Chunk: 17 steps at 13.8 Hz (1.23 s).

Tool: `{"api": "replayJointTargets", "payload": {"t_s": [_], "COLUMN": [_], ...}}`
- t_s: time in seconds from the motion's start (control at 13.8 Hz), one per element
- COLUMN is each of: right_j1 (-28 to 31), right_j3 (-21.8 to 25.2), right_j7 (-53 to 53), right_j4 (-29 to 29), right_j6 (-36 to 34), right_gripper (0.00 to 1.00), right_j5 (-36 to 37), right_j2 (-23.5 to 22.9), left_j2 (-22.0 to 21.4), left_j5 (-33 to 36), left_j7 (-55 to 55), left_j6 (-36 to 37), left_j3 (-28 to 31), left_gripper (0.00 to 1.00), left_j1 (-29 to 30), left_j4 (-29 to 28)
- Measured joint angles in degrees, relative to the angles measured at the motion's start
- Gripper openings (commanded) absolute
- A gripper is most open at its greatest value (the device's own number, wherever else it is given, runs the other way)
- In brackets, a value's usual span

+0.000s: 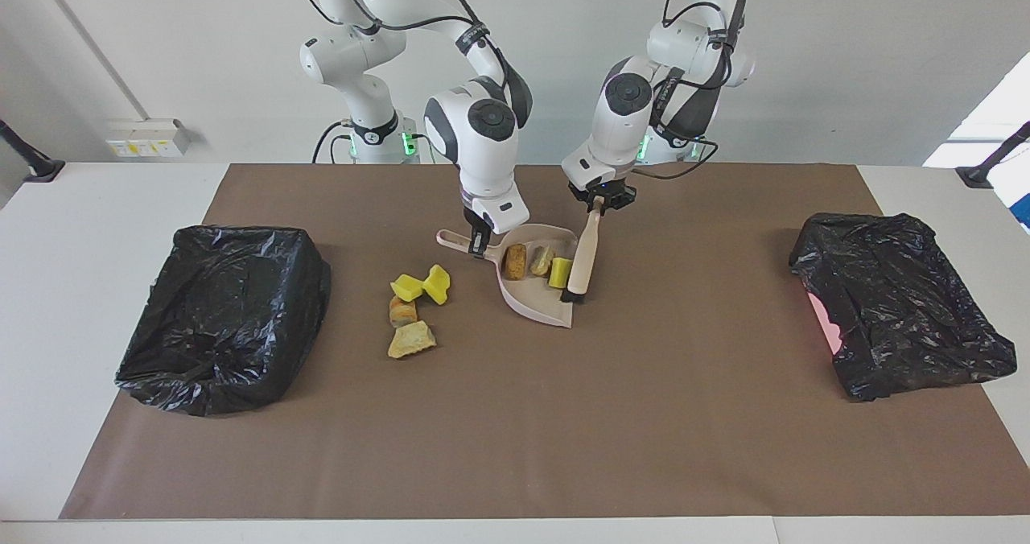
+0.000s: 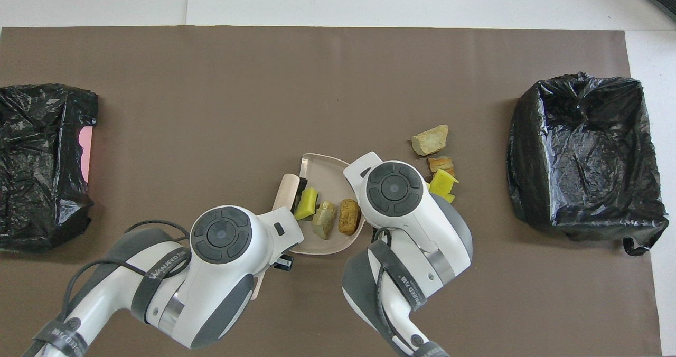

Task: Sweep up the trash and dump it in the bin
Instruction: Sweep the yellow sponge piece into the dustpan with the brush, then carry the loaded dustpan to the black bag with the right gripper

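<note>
Two white arms with round dark grey caps on the joints. Black cables looped along them, black straps with white letters. Little green lights at the bases.

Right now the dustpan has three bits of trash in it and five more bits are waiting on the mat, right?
Not quite. The dustpan does hold three bits, but only four wait on the mat: two yellow sponge pieces and two bread lumps. The facing view shows them clearly.
</note>
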State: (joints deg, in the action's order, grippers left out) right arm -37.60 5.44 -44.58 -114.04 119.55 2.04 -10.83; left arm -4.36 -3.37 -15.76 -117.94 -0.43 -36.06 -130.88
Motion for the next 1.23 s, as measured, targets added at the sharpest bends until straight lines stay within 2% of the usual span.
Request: {"api": "replayJointTargets", "payload": {"t_s": [0.43, 0.94, 1.23], "right_j1": [0.46, 5.3, 9.38], "right_j3": [0.15, 0.46, 0.48], "right_j7": [0.02, -0.39, -2.92], "right_j4": [0.25, 1.44, 2.04], "right_j6": [-0.34, -5.52, -6.44], "right_gripper": [0.0, 0.0, 0.0], "right_j5": [0.0, 0.03, 0.02], "right_j2": [0.34, 4.79, 8.14], "left_j2": [0.01, 0.01, 0.0], "left_j5": [3.32, 3.34, 3.33], "left_j7": [-9.86, -11.95, -17.91], "left_j6": [0.12, 0.09, -0.48], "left_j3": [0.01, -0.08, -1.01], "left_gripper": [0.0, 0.0, 0.0], "left_j1": [1.29, 1.29, 0.18], "left_j4": [-0.07, -0.11, -0.11]}}
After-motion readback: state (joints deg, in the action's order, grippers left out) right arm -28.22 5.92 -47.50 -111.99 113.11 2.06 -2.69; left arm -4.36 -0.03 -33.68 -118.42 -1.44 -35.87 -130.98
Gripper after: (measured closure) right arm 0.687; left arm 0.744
